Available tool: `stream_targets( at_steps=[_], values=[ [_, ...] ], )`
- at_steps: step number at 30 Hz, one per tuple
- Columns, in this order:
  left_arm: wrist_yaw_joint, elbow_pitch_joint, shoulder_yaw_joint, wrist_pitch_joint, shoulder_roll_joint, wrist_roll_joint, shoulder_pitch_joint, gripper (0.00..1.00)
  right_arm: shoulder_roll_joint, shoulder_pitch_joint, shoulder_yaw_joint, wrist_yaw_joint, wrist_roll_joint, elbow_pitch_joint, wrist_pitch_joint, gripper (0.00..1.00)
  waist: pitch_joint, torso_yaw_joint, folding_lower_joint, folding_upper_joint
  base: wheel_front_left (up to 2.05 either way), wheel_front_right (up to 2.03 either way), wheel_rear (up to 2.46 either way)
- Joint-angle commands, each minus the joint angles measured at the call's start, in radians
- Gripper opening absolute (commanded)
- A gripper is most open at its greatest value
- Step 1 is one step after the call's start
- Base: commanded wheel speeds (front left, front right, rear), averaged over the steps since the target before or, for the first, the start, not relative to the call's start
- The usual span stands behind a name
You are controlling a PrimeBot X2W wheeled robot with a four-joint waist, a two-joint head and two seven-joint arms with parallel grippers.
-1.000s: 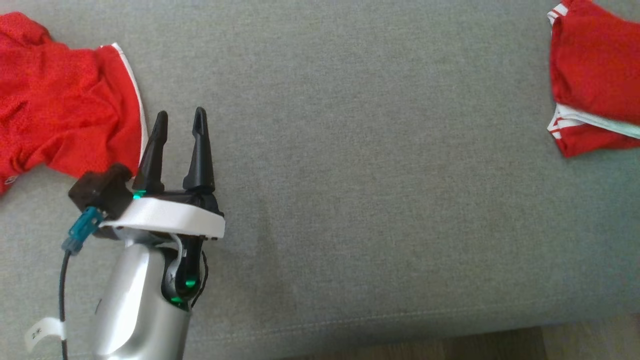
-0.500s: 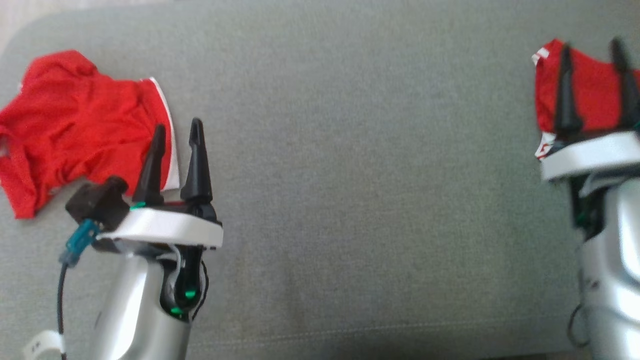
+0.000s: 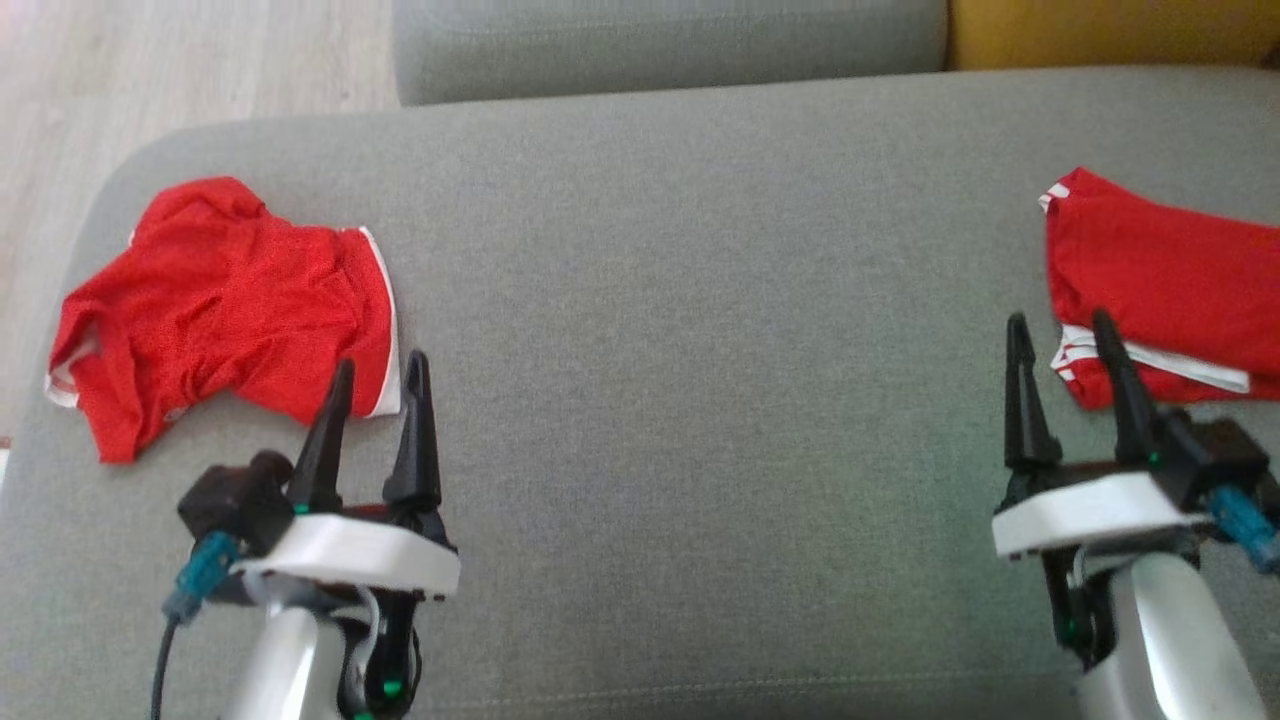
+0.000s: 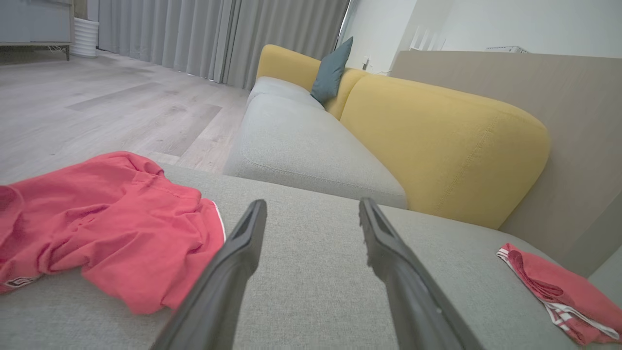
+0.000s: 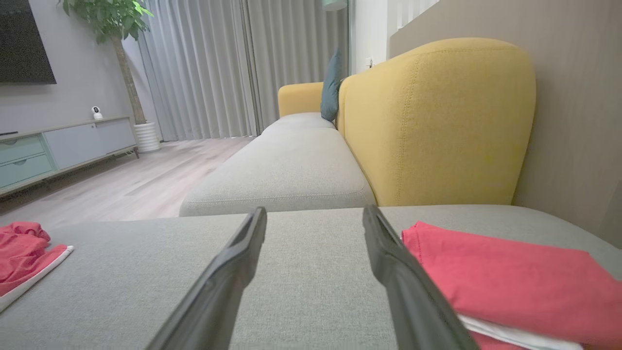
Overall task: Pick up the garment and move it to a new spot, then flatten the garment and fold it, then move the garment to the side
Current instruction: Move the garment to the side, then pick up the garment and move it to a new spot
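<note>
Both grippers empty, fingers apart. Left gripper (image 3: 380,362) hovers near-left, just beside the crumpled red shirt (image 3: 220,300), which lies at the left end of the gray cushion (image 3: 700,350). Right gripper (image 3: 1058,320) hovers near-right, just beside a folded red garment (image 3: 1160,280). Looks like 1 piece is folded and set aside, and pickup of the crumpled 1 hasn't begun. Next move likely: left arm reaches left, pinches the white-trimmed hem and lifts toward the bare middle.
</note>
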Motion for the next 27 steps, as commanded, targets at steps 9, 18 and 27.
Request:
stream_targets(
  at_steps=[9,18,27],
  values=[
    [0.017,-0.076,0.020,-0.006,0.010,0.032,0.011,1.00,0.003,0.035,0.040,0.007,0.070,-0.069,-0.028,1.00,-0.018,-0.006,0.0001,0.0000,0.00,0.00,0.00],
    [0.016,-0.076,0.017,-0.006,0.010,0.038,0.013,1.00,0.004,0.043,0.035,0.007,0.076,-0.070,-0.031,1.00,-0.016,-0.006,0.0001,0.0000,0.00,0.00,0.00],
    [0.015,-0.071,0.009,-0.006,0.010,0.038,0.016,1.00,0.004,0.045,0.040,0.007,0.082,-0.071,-0.032,1.00,-0.017,-0.004,0.0001,0.0000,0.00,0.00,0.00]
  ],
)
